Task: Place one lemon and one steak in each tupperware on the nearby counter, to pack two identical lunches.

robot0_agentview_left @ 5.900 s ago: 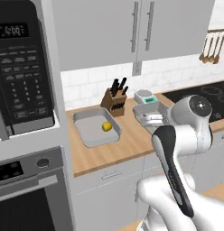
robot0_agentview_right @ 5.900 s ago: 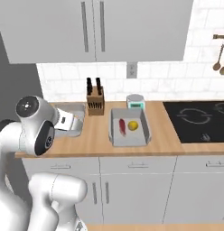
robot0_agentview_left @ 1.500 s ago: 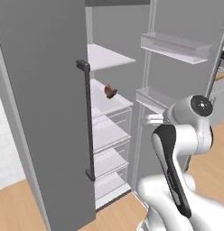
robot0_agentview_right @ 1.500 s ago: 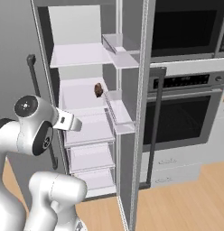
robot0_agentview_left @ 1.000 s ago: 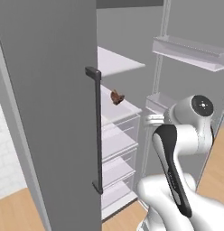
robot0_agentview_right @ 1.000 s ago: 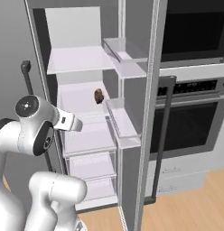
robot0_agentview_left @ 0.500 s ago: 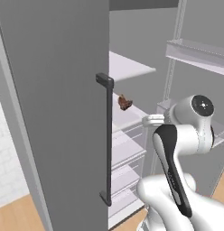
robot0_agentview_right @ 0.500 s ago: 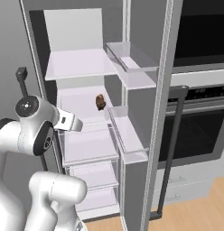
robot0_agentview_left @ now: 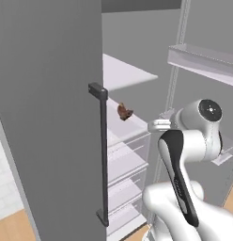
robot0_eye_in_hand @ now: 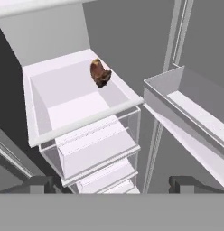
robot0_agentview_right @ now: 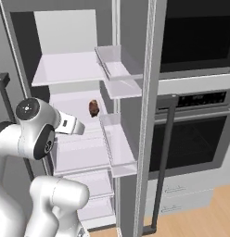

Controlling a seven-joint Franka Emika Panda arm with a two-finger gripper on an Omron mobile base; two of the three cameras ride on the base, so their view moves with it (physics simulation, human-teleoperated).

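My gripper (robot0_eye_in_hand: pixel 109 182) hangs with its two dark finger tips spread wide apart, one at each lower corner of the hand view, and nothing sits between them, so it is open and holds nothing. It points into the open fridge, above and in front of a clear drawer (robot0_eye_in_hand: pixel 93 135) whose pale front rim runs across just ahead of the tips. Ahead of the gripper and a little to the left, well apart from it, the steak (robot0_eye_in_hand: pixel 100 73) lies on the white shelf (robot0_eye_in_hand: pixel 64 85) above that drawer, toward the shelf's back right corner; it is a small brown lump with a darker underside. In the left base view the steak (robot0_agentview_left: pixel 124 112) sits on the same shelf just beyond my wrist, and in the right base view the steak (robot0_agentview_right: pixel 93 107) rests up and to the right of my hand, near the shelf's right edge. To the right of the gripper, a clear door bin (robot0_eye_in_hand: pixel 190 113) juts out from the fridge door (robot0_agentview_right: pixel 147 115), which stands open edge-on. Farther left of me stands the other grey fridge door (robot0_agentview_left: pixel 52 113) with its long dark handle (robot0_agentview_left: pixel 102 155). Beyond the right door, black wall ovens (robot0_agentview_right: pixel 195 92) are set into the wall, with wood flooring (robot0_agentview_right: pixel 200 217) below.
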